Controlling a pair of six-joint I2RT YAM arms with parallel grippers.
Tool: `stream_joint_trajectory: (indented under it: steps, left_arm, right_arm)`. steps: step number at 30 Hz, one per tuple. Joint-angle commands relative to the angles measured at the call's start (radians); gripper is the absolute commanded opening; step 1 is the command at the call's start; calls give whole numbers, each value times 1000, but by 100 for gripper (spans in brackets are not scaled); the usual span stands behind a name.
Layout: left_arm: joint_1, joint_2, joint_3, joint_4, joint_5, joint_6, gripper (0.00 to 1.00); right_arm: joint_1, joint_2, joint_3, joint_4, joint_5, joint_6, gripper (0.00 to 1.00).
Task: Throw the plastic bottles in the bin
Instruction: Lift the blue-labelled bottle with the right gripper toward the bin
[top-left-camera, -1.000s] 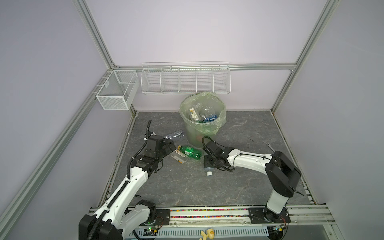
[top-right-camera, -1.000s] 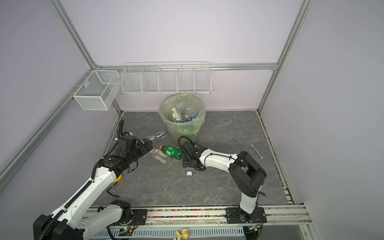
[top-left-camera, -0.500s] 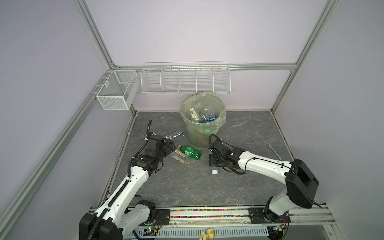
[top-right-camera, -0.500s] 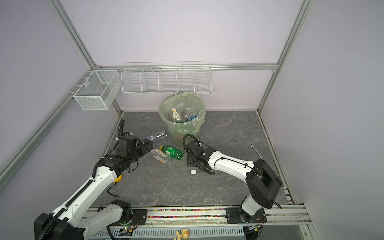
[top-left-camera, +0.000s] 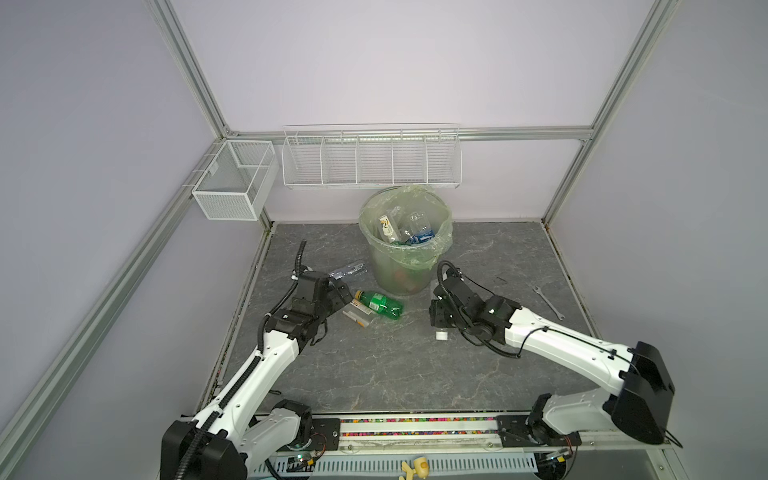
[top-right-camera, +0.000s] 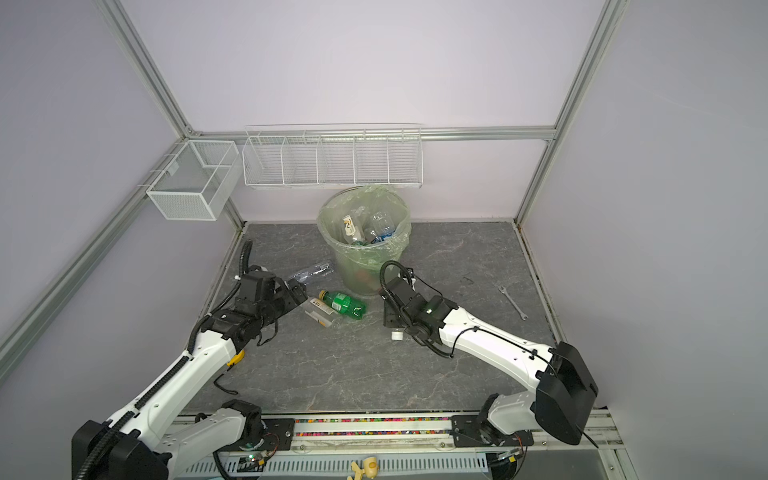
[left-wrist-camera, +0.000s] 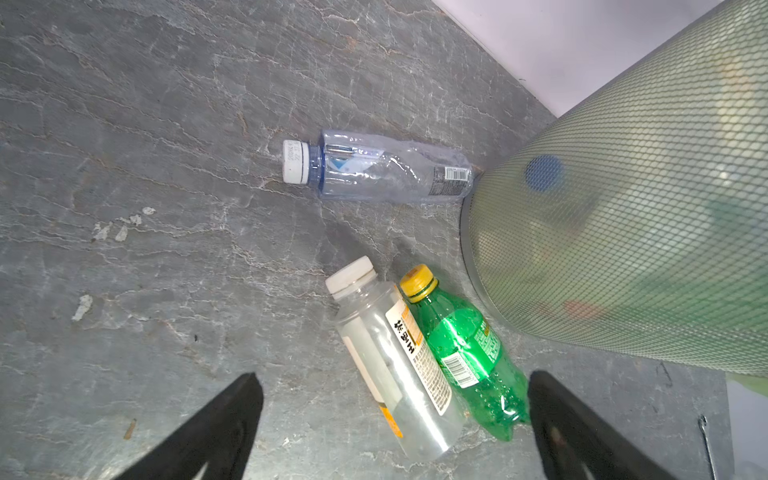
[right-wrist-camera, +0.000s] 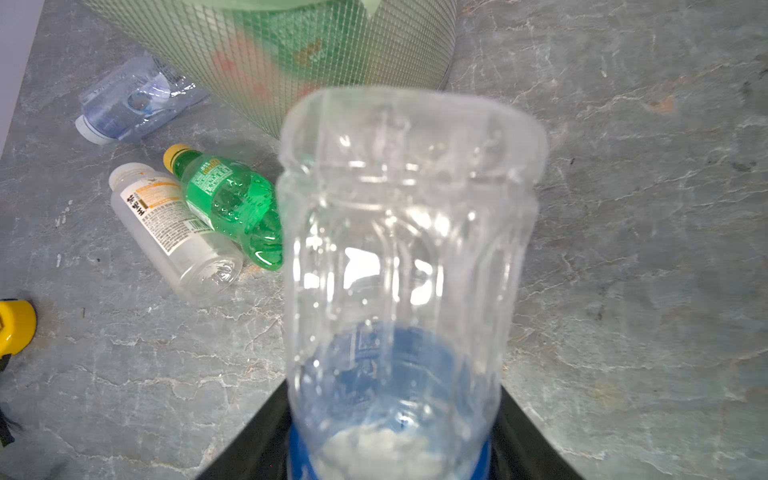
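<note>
The clear blue-label bottle is clamped in the right gripper just in front of the bin. Its long axis lines up with the fingers, base aimed at the bin, white cap trailing behind. That arm reaches in low from the right. The left gripper hovers low, jaws wide apart, by the green bottle on the floor.

Pale lilac walls close three sides, with aluminium posts in the corners. A long white wire basket hangs on the back wall. Left of it hangs a smaller mesh basket. Below it lies the grey marbled desk, and to its lower right a spanner. The light is soft and even.
</note>
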Motion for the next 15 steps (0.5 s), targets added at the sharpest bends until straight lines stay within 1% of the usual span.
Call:
stream_joint_trajectory:
  steps: [1, 7, 15]
  left_arm:
    - [5, 10, 1, 2, 8, -12, 99]
    - [4, 4, -5, 3, 7, -15, 99]
    - [5, -8, -12, 5, 13, -26, 99]
  right_arm:
    - [-3, -49, 14, -34, 55, -32, 63]
    - [-11, -127, 34, -33, 65, -59, 63]
    - [-16, -176, 120, -70, 81, -105, 63]
